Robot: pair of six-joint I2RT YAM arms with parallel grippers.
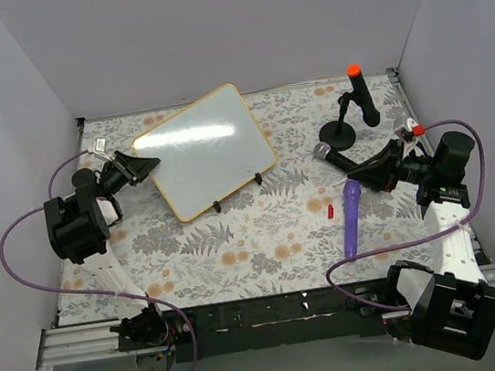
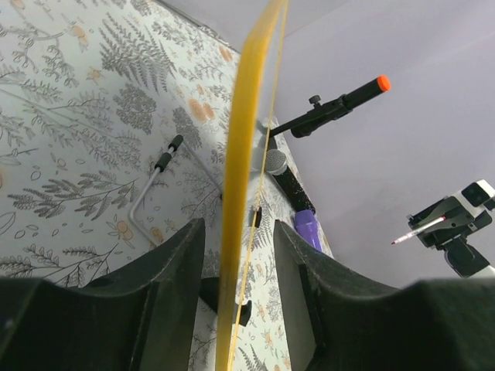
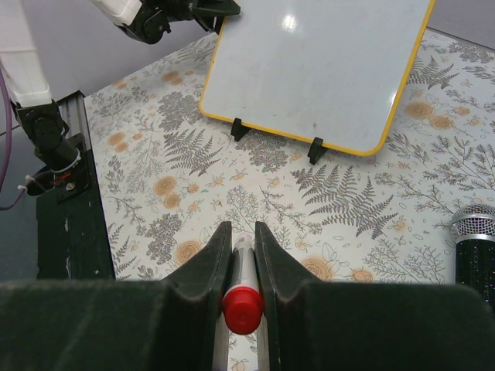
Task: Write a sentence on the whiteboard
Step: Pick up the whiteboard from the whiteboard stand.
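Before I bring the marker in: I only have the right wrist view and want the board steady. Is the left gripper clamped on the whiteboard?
Observer: Not clamped. In the left wrist view the whiteboard has its yellow frame inside the left gripper, with a gap on each side.
Operator: Anything loose near my arm?
Observer: A small red piece lies on the cloth just left of a purple rod.
Operator: And past the board?
Observer: A black stand with an orange tip, right of the board.

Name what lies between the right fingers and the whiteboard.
Only bare floral tablecloth reaches the whiteboard, per the right wrist view; the microphone sits aside.
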